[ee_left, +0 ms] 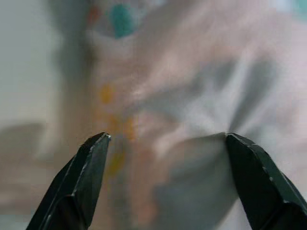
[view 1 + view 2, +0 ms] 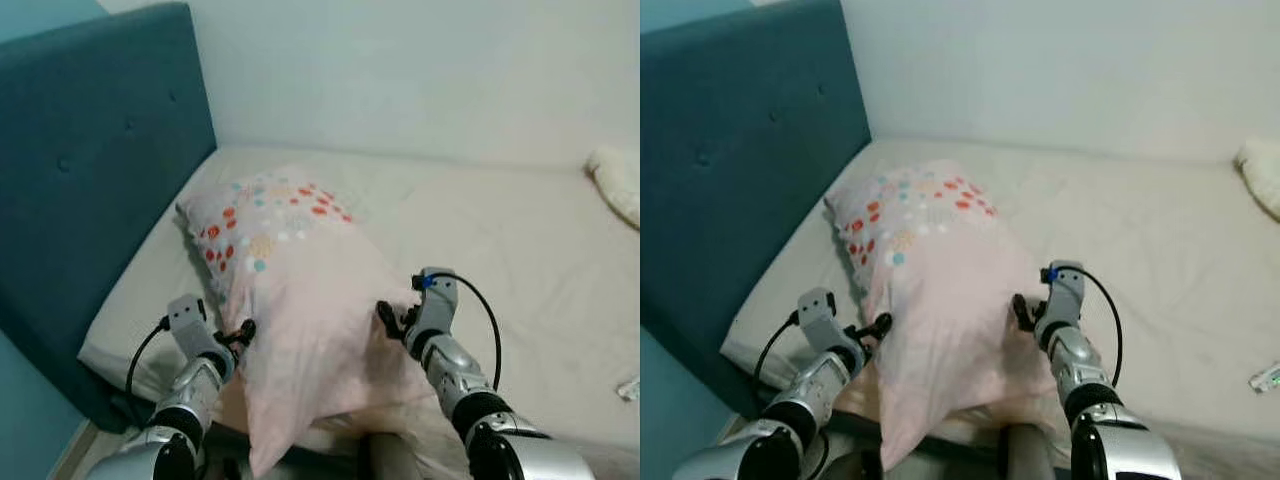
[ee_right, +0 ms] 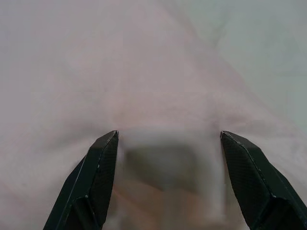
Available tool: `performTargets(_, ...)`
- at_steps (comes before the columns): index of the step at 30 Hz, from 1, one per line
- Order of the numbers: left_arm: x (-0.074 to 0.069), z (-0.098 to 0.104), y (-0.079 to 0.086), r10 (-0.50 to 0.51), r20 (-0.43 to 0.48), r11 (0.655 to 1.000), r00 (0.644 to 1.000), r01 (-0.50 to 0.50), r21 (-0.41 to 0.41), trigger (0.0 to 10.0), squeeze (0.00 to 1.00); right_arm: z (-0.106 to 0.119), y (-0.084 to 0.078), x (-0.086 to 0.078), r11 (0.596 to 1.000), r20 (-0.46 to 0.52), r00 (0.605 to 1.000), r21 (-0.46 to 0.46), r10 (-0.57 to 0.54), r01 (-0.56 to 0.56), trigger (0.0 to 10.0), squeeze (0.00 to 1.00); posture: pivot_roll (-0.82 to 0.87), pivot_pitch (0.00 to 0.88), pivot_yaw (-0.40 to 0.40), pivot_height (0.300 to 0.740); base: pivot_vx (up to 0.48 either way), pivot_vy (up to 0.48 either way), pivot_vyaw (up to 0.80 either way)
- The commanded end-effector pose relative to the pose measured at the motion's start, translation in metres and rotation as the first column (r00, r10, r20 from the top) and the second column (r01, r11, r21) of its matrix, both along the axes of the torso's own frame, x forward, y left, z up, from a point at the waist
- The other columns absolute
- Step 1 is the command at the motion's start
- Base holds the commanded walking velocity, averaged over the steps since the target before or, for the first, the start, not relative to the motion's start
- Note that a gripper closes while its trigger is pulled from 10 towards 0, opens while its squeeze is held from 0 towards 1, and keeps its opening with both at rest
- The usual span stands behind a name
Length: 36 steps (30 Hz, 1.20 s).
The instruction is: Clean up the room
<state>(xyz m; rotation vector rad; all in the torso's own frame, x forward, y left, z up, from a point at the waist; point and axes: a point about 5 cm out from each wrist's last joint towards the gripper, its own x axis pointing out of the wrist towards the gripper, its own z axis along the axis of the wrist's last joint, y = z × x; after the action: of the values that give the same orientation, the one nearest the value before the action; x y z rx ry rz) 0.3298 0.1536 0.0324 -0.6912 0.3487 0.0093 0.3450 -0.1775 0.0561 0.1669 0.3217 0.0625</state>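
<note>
Bed (image 2: 480, 230) with cream sheet, teal headboard (image 2: 90, 180) on the robot's left, white wall behind. Pink pillow (image 2: 300, 300) with coloured dots lies lengthwise near the headboard end, its near end overhanging the mattress edge. Left pincer (image 2: 243, 333) presses into the pillow's left side, right pincer (image 2: 392, 318) into its right side. Wrist views: both pincers spread wide, fingers (image 1: 86, 177) apart, pillow fabric bulging between them, nothing clamped. Fluffy white item (image 2: 618, 185) at the far right of the bed.
</note>
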Motion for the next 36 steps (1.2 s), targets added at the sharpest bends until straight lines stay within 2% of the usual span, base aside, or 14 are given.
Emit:
performTargets(1,0.011,0.017,-0.009,-0.030,0.102,0.993,0.994,0.042,-0.111,10.0,0.00,0.000,0.003,-0.001,1.000,0.021,1.000,0.021,0.008,-0.008,10.0,0.00,-0.15,0.000,-0.002,0.550,0.000,0.000,0.00)
performTargets(3,0.011,0.017,-0.009,-0.030,0.102,0.993,0.994,0.042,-0.111,10.0,0.00,0.000,0.003,-0.001,1.000,0.021,1.000,0.021,0.008,-0.008,10.0,0.00,-0.15,0.000,-0.002,0.550,0.000,0.000,0.00)
performTargets(6,0.019,0.036,-0.024,-0.097,0.243,0.955,0.965,0.158,-0.249,10.0,0.00,-0.002,0.006,-0.003,0.999,0.022,1.000,0.030,0.015,-0.015,10.0,0.00,-0.15,0.000,0.000,0.546,0.000,0.000,0.00)
performTargets(10,0.020,0.040,-0.031,-0.139,0.283,0.932,0.949,0.222,-0.287,10.0,0.00,-0.003,0.008,-0.003,0.999,0.021,1.000,0.035,0.014,-0.015,10.0,0.00,-0.15,0.002,0.005,0.546,0.000,0.000,0.00)
performTargets(14,0.016,0.037,-0.046,-0.260,0.277,0.935,0.925,0.313,-0.166,10.0,0.00,-0.004,0.005,-0.004,0.999,0.018,1.000,0.035,0.001,-0.002,10.0,0.00,-0.15,0.009,0.009,0.546,0.000,0.000,0.00)
performTargets(17,0.015,0.037,-0.050,-0.294,0.277,0.934,0.915,0.337,-0.121,10.0,0.00,-0.004,0.004,-0.005,0.999,0.018,1.000,0.037,-0.001,0.001,10.0,0.00,-0.15,0.009,0.009,0.546,0.000,0.000,0.00)
performTargets(20,0.013,0.034,-0.060,-0.362,0.233,0.928,0.903,0.373,-0.002,10.0,0.00,-0.004,0.003,-0.005,0.999,0.021,1.000,0.039,-0.007,0.006,10.0,0.00,-0.15,0.013,0.010,0.546,0.000,0.000,0.00)
performTargets(26,0.009,0.023,-0.069,-0.344,0.121,0.939,0.931,0.339,0.067,10.0,0.00,-0.002,0.004,-0.003,0.999,0.029,1.000,0.046,-0.009,0.007,10.0,0.00,-0.15,0.012,0.013,0.546,0.000,0.000,0.00)
performTargets(29,0.010,0.025,-0.075,-0.329,0.139,0.942,0.934,0.335,-0.025,10.0,0.00,-0.002,0.005,-0.003,0.999,0.031,1.000,0.049,-0.006,0.005,10.0,0.00,-0.15,0.011,0.014,0.546,0.000,0.000,0.00)
performTargets(30,0.010,0.027,-0.078,-0.322,0.150,0.938,0.935,0.337,-0.086,9.3,0.00,-0.002,0.005,-0.003,0.999,0.031,1.000,0.048,-0.006,0.005,10.0,0.00,-0.15,0.011,0.014,0.546,0.000,0.000,0.00)
performTargets(31,0.010,0.028,-0.081,-0.324,0.161,0.929,0.932,0.345,-0.131,9.3,0.00,-0.002,0.005,-0.003,0.999,0.030,1.000,0.048,-0.007,0.005,10.0,0.00,-0.15,0.011,0.014,0.546,0.000,0.000,0.00)
performTargets(32,0.010,0.028,-0.081,-0.324,0.161,0.929,0.932,0.345,-0.131,9.3,0.00,-0.002,0.005,-0.003,0.999,0.030,1.000,0.048,-0.007,0.005,10.0,0.00,-0.15,0.011,0.014,0.546,0.000,0.000,0.00)
performTargets(33,0.008,0.028,-0.085,-0.345,0.165,0.920,0.924,0.367,-0.134,0.0,0.00,-0.002,0.005,-0.003,0.999,0.029,1.000,0.047,-0.007,0.006,10.0,0.00,-0.15,0.011,0.014,0.546,0.000,0.000,0.00)
performTargets(36,0.004,0.024,-0.094,-0.391,0.151,0.907,0.908,0.408,-0.102,0.0,0.00,-0.001,0.004,-0.003,0.999,0.029,1.000,0.046,-0.011,0.010,10.0,0.00,-0.15,0.012,0.015,0.546,0.000,0.000,0.00)
